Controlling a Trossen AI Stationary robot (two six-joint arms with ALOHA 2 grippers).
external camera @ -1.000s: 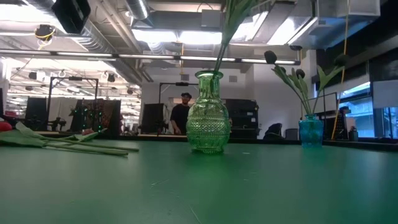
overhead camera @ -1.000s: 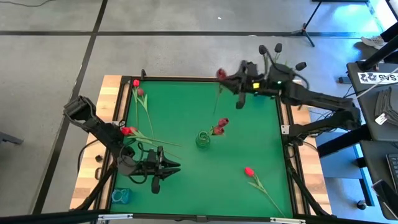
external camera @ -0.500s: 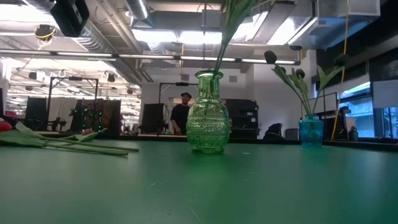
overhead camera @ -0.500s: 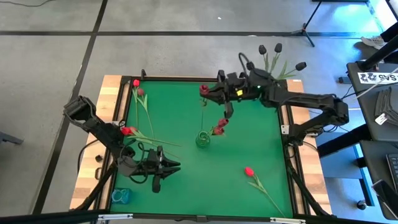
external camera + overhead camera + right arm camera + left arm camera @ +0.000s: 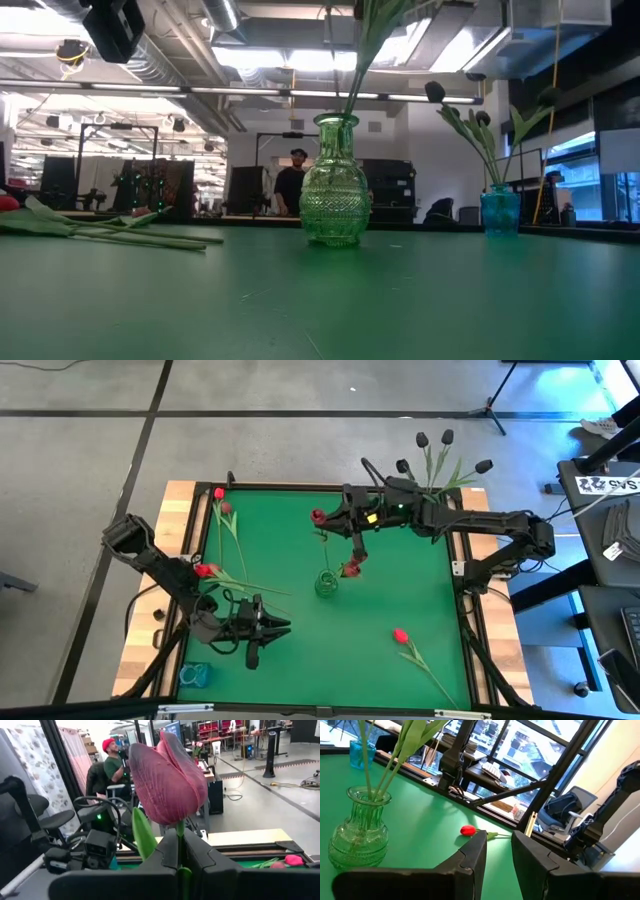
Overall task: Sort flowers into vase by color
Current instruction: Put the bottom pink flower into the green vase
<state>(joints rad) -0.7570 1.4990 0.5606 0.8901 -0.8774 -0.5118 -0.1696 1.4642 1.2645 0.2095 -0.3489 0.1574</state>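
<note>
My right gripper [image 5: 333, 518] hovers above the far middle of the green mat, shut on a dull pink-red tulip [image 5: 318, 516], whose head fills the right wrist view [image 5: 167, 775]. The green glass vase [image 5: 326, 584] stands at the mat's centre, a little nearer than that gripper, with pink-red tulips [image 5: 351, 567] in it. In the low view the vase [image 5: 335, 180] shows stems rising from its neck. My left gripper [image 5: 282, 626] waits open at the near left, and the vase [image 5: 359, 830] shows in its wrist view. Red tulips [image 5: 400, 635] [image 5: 218, 493] [image 5: 205, 570] lie flat on the mat. My right gripper pinches the tulip's stem [image 5: 180, 837] just below the head between its two fingers. The fingers come level from the table's right, across the stem. The tulip is head up, its stem down in the green vase's neck and its leaf [image 5: 324, 538] below the fingers.
A blue vase [image 5: 500, 210] with black tulips [image 5: 440, 450] stands at the far right corner. Another small blue vase [image 5: 195, 674] sits at the near left corner. A wooden rim [image 5: 180, 520] borders the mat. People show in the room behind.
My right gripper has carried the pink-red tulip from the far edge toward the table's left and near side, closer to the green vase. It has stayed shut on the stem, which now stands in the vase's mouth.
</note>
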